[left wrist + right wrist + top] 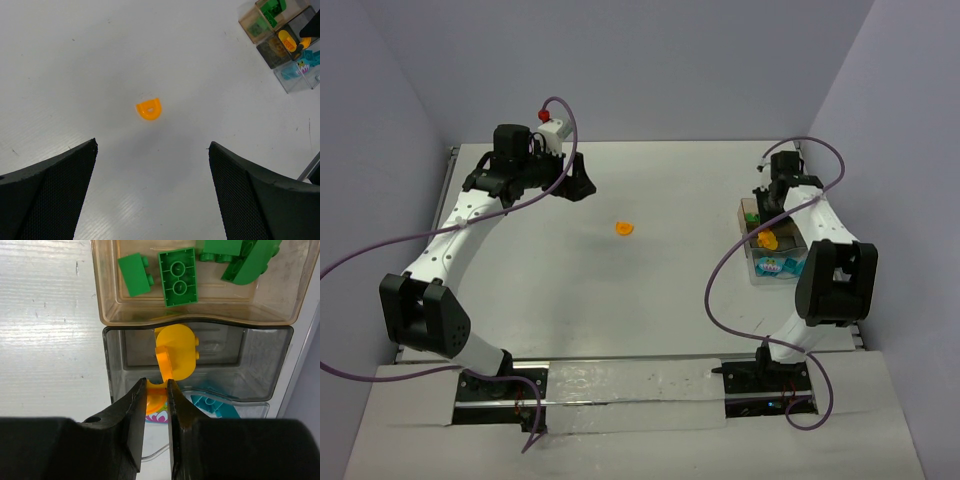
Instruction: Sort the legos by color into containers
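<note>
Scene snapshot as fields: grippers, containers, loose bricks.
left gripper: open, empty, above the table
right gripper: shut on orange brick
held brick position: over the grey container
tan container: green bricks
clear container: teal bricks
loose orange piece: lying mid-table, apart from both grippers

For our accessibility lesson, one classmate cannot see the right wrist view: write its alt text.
The right gripper is shut on an orange lego over the grey container. Beyond it, green legos lie in the tan container; a teal lego shows nearer the gripper.
</note>
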Controlling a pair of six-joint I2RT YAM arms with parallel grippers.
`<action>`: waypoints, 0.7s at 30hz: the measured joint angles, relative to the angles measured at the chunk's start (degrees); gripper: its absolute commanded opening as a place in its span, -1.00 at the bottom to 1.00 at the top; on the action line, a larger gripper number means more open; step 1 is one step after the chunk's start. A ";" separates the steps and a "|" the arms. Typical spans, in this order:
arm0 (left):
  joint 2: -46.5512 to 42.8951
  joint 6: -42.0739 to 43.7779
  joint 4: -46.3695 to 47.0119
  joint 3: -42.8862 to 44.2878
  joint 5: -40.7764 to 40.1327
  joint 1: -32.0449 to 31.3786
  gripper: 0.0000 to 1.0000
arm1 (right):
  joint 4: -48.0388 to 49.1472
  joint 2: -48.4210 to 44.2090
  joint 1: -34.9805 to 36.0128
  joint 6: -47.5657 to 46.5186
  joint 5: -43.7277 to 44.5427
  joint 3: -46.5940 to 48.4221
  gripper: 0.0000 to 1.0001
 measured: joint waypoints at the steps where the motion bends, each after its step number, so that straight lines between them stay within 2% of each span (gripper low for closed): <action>1: 0.00 0.00 0.00 0.00 0.00 0.00 0.98 | 0.19 0.00 0.00 -0.12 0.08 -0.21 -0.65; 8: 0.00 0.00 0.00 0.00 0.00 0.00 0.98 | 1.77 1.06 0.00 -0.33 0.38 -0.51 -0.50; 11: 0.00 0.00 0.02 0.00 0.00 0.00 0.98 | 2.25 2.03 0.00 -0.33 0.36 -0.51 -0.15; 16: 0.00 0.00 0.00 0.01 0.00 0.00 0.99 | 2.28 3.34 0.00 -0.38 0.14 -0.49 0.55; 19: 0.00 0.00 0.00 0.00 0.00 0.00 0.99 | 1.49 3.32 0.02 -0.06 -0.47 0.26 0.66; 21: 0.00 0.00 0.00 0.00 -0.02 0.00 0.98 | 0.53 3.27 0.09 -0.03 -1.17 1.57 0.87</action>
